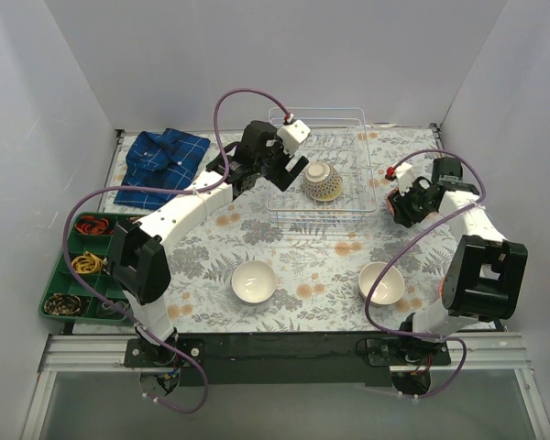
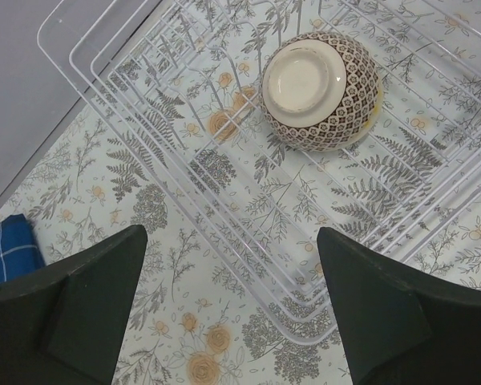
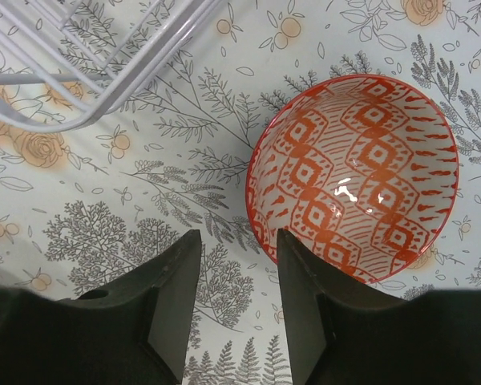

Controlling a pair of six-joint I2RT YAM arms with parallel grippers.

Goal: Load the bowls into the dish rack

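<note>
Table (image 1: 302, 261) w/ rack (image 1: 323, 212), 2 white bowls (image 1: 254, 280), red bowl (image 3: 353, 176), shirt (image 1: 160, 165), tray (image 1: 81, 317).

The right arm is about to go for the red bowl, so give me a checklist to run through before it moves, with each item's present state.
1. Right hand open and empty: ok.
2. Red bowl upright, outside the dish rack: ok.
3. Its rim lined up between the right hand's fingers: ok. Height above it: cannot tell.
4. Room in the rack: ok, only the brown bowl lies in it.
5. Left hand open, holding nothing: ok.
6. Rack clear of the left hand: not ok, it hangs over one end.
</note>
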